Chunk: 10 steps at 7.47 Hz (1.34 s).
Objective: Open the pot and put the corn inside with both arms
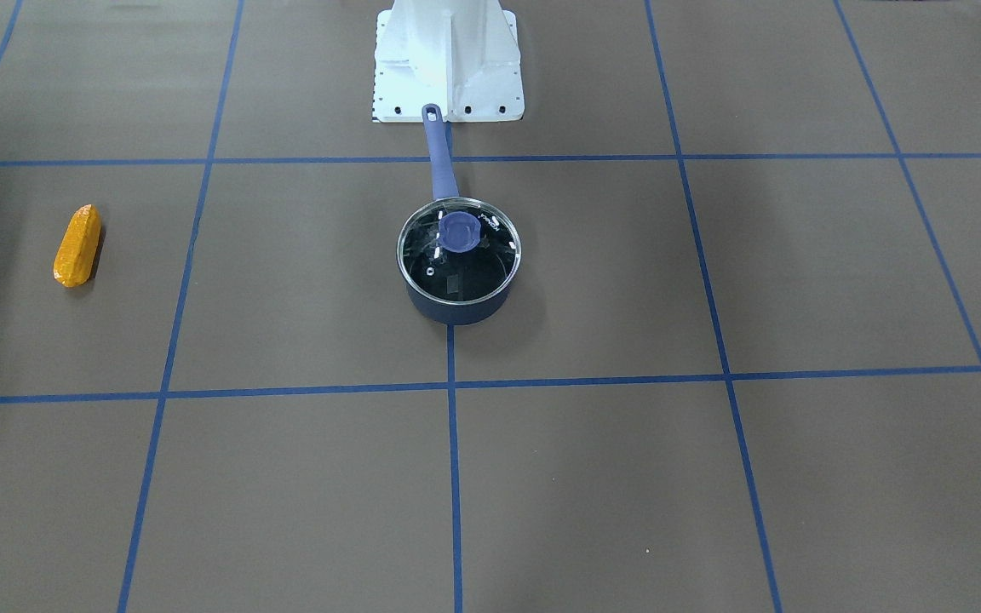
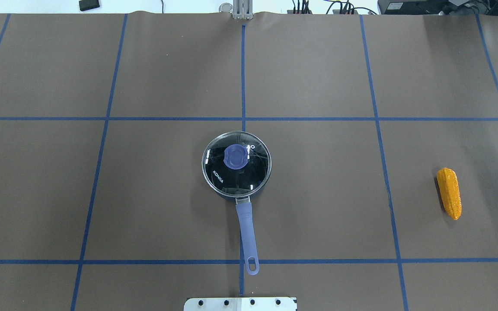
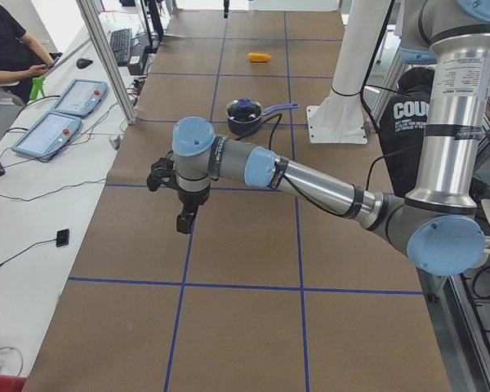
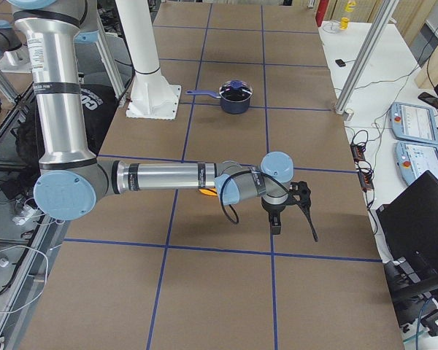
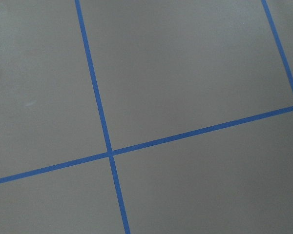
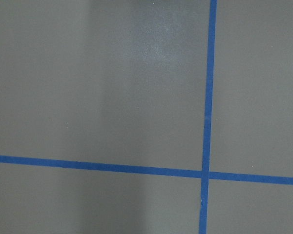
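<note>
A dark blue pot [image 2: 218, 190] stands mid-table with its glass lid [image 2: 236, 172] on and a blue knob [image 2: 236, 156] on top. Its long handle [image 2: 247, 233] points toward the robot base. The pot also shows in the front view [image 1: 456, 308]. The orange-yellow corn [image 2: 449, 193] lies far off on the robot's right, also in the front view [image 1: 77, 246]. The left gripper [image 3: 184, 220] hangs over the table near its left end. The right gripper [image 4: 275, 224] hangs near the right end, beyond the corn [image 4: 206, 192]. I cannot tell if either is open or shut.
The table is brown with blue tape grid lines. The white robot base [image 1: 448, 60] stands behind the pot handle. Both wrist views show only bare table and tape. Control tablets [image 3: 61, 114] and an operator [image 3: 8, 49] are beside the table.
</note>
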{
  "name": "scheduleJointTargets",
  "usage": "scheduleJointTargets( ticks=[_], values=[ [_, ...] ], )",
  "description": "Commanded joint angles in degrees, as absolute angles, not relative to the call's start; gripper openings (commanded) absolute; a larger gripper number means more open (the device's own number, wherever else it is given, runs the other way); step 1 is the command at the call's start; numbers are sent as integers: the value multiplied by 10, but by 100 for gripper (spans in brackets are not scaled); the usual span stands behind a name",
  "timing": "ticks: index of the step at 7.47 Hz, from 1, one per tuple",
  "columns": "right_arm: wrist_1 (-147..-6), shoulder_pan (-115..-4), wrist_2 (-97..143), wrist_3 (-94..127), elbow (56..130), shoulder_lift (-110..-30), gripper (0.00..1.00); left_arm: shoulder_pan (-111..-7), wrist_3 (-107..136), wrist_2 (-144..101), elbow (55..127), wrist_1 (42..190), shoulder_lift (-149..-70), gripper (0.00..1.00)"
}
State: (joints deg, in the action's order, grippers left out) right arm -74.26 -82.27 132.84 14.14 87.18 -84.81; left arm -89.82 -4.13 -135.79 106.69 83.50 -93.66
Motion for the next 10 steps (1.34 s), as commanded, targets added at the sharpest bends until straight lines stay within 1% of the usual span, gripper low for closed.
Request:
scheduleJointTargets(
  ticks=[1,2,3,4,5,7,8,10],
  values=[
    [-742,-823,1329,142,874,-847,100,-897,-30,-1358,1066,835,-937,98],
    [-740,-820,1329,141,877,-846,100,-897,-19,-1358,1073,836,-937,98],
    [-723,-818,1344,161,906,-855,100,-896,4,-1358,1075,836,-944,98],
    [-727,-792,1378,229,928,-863,100,-891,47,-1360,1073,833,-975,98],
    [-721,-757,1382,260,940,-866,100,-862,94,-1376,1071,833,-998,98],
    [-712,-703,1376,357,1000,-893,100,-805,190,-1374,1071,828,-1061,98],
    [-689,-670,1375,395,1014,-910,100,-764,256,-1372,1070,827,-1097,98],
    [-578,-599,1338,489,1014,-956,100,-689,408,-1366,1070,827,-1169,98]
  ],
)
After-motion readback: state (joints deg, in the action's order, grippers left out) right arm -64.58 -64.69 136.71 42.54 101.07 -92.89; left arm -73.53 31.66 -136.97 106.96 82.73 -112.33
